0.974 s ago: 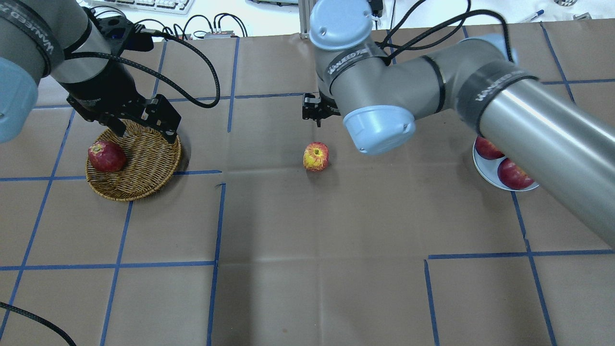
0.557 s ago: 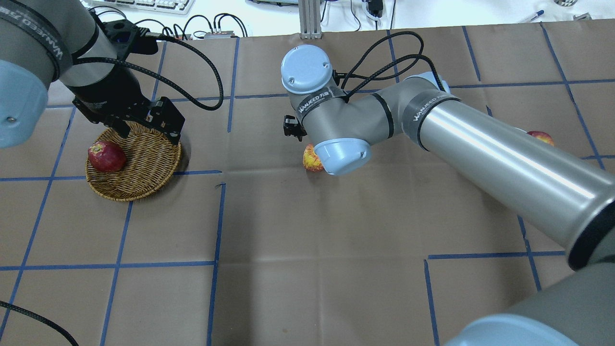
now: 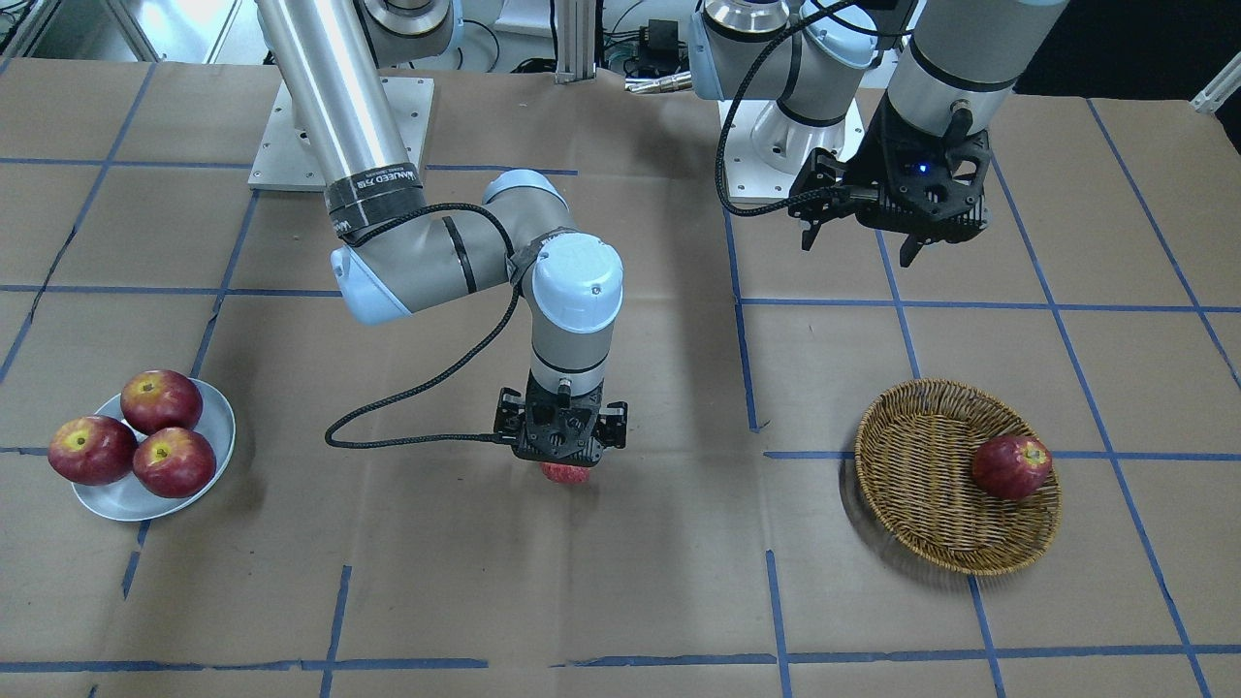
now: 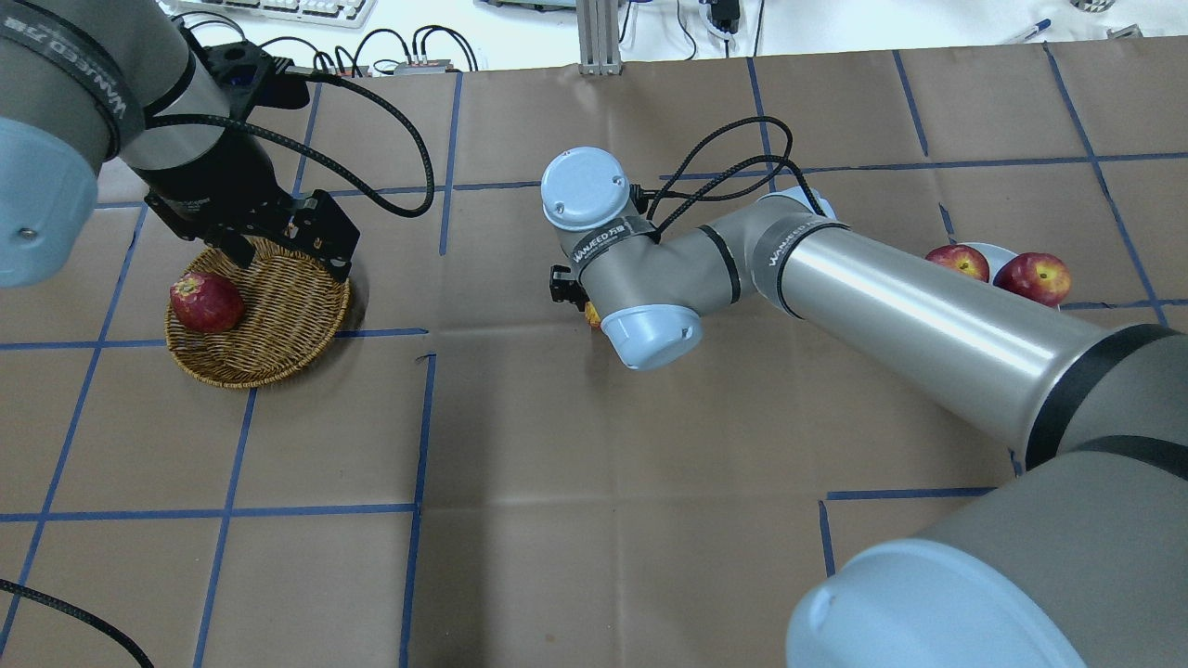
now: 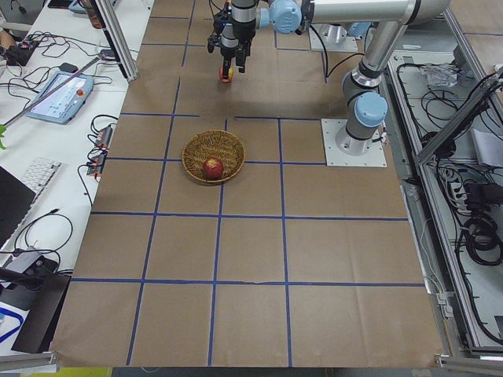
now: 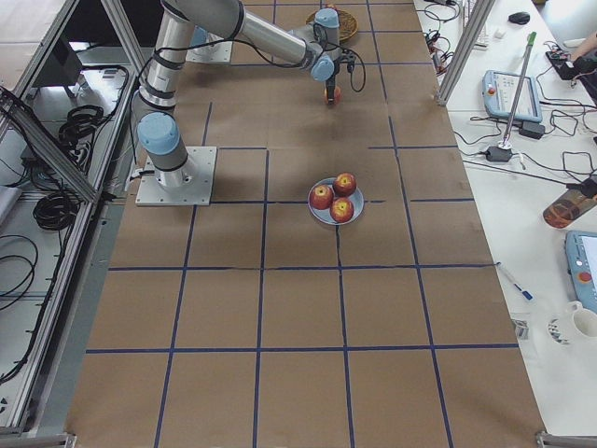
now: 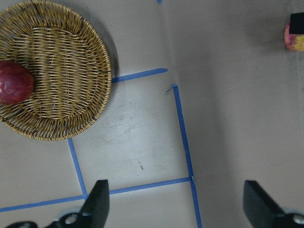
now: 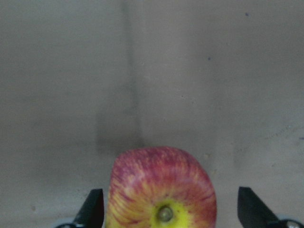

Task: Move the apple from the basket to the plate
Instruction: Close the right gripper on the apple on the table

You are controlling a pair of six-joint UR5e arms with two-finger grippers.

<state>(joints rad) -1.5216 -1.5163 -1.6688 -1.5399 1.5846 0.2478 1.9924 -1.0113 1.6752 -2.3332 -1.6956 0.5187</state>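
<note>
1. The apple [image 3: 565,474] sits stem-up on the bare worktop [image 3: 620,582] near its middle, between the basket [image 3: 921,504] and the plate [image 3: 126,499], and lies in neither.
2. The right gripper [image 3: 564,463] points straight down over the apple. In the right wrist view its fingers [image 8: 92,211] are spread, one on each side of the fruit. A narrow gap shows on the one side and a wider gap on the other, so neither finger touches the skin.
3. Flat brown paper crossed by blue tape lines [image 3: 742,349] surrounds the apple on every side, and nothing else stands close to it.
4. The left gripper [image 3: 859,250] hangs above the worktop on the robot's side of the basket. Its fingers [image 7: 97,204] are wide apart and hold nothing.
5. The basket holds one dark red apple [image 3: 1011,466], which rests against the rim on the side away from the worktop's middle.
6. The plate lies well apart from the apple, toward the robot's right. Three dark red apples [image 3: 160,399] cover most of the plate, leaving a bare strip along the rim nearest the operators' side.
7. In the overhead view, the right arm's forearm [image 4: 910,325] stretches between the plate and the apple and hides part of the plate.
</note>
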